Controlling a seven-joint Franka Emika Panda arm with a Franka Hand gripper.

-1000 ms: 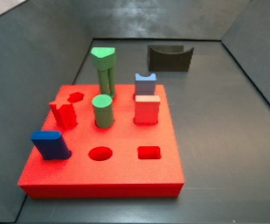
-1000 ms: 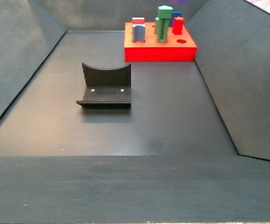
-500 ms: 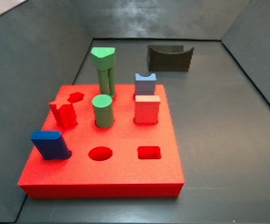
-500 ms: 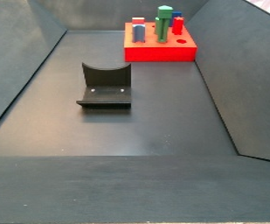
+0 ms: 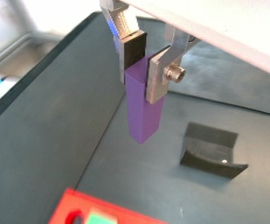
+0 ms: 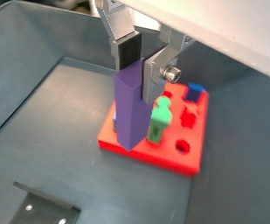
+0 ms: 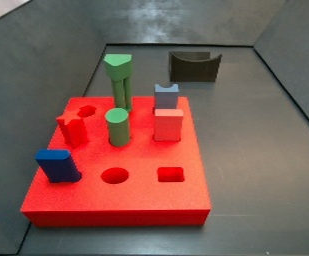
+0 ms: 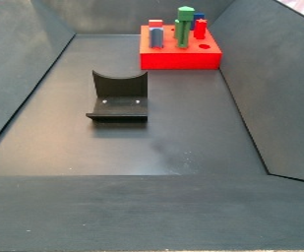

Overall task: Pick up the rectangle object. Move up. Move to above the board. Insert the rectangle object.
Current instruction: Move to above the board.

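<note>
My gripper point(image 5: 144, 73) shows in both wrist views and is shut on the upper end of the rectangle object point(image 5: 145, 118), a tall lavender bar that hangs upright below the fingers point(image 6: 161, 72). It is held in the air above the dark floor. The bar point(image 6: 128, 118) stands in front of the board point(image 6: 148, 158), and is higher than the board. The board is a thick red slab point(image 7: 117, 206) with a round hole point(image 7: 114, 176) and a square hole point(image 7: 172, 174) open near its front edge. The gripper and bar are out of view in both side views.
On the board stand a tall green peg point(image 7: 119, 80), a green cylinder point(image 7: 117, 127), a red-pink block point(image 7: 168, 125), a dark blue block point(image 7: 57, 165) and a grey-blue piece point(image 7: 166, 96). The fixture point(image 8: 117, 95) stands on the floor, walled by grey sides.
</note>
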